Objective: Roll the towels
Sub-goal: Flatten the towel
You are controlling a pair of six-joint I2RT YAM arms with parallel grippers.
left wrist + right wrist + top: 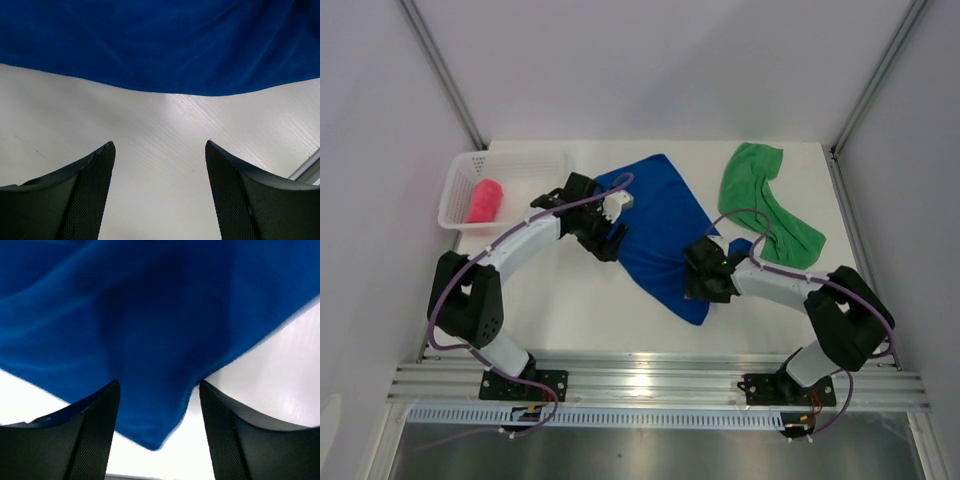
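The blue towel (660, 225) lies spread flat in the middle of the table. My left gripper (608, 242) hovers at its left edge. In the left wrist view that gripper (160, 150) is open over bare table, and the blue towel's (165, 45) hem lies just beyond its fingertips. My right gripper (700, 285) sits at the towel's near right side. It is open (157, 390), with a loose corner of the blue towel (150, 425) lying between its fingers, unpinched. The green towel (765, 195) lies crumpled at the back right. A pink towel (485, 200) rests rolled in the basket.
A white mesh basket (535, 170) stands at the back left corner of the table. The right arm's purple cable loops over the near edge of the green towel. Aluminium rails (660, 385) run along the near edge.
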